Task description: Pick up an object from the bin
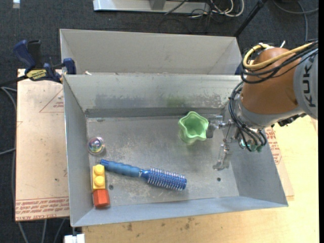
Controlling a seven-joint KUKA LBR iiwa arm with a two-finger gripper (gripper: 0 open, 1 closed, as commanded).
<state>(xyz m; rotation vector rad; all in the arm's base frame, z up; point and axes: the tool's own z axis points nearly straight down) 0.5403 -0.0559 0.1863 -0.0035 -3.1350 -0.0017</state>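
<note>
Gripper [221, 161] over bare bin [152, 151] floor, R side; open/shut can't tell. Risk: grabs nothing, or clips green cup [193, 127] nearby.

Orange wrist cover [268, 85], yellow and black cables [251, 59], partial lettering [309, 87], probably KUKA.

Low in the bin [152, 92], toward its left side: a blue hairbrush [144, 174] lying flat, handle end up-left, bristle head to the right. Just beside the handle's tip, a yellow block [98, 176] touching an orange block [102, 198] end to end, the orange one nearer the front wall. Above these and apart, a small glassy ball [95, 145]. Outside, on dark carpet [30, 19], tangled cables [223, 1] and a pale metal bar [131, 4].
</note>
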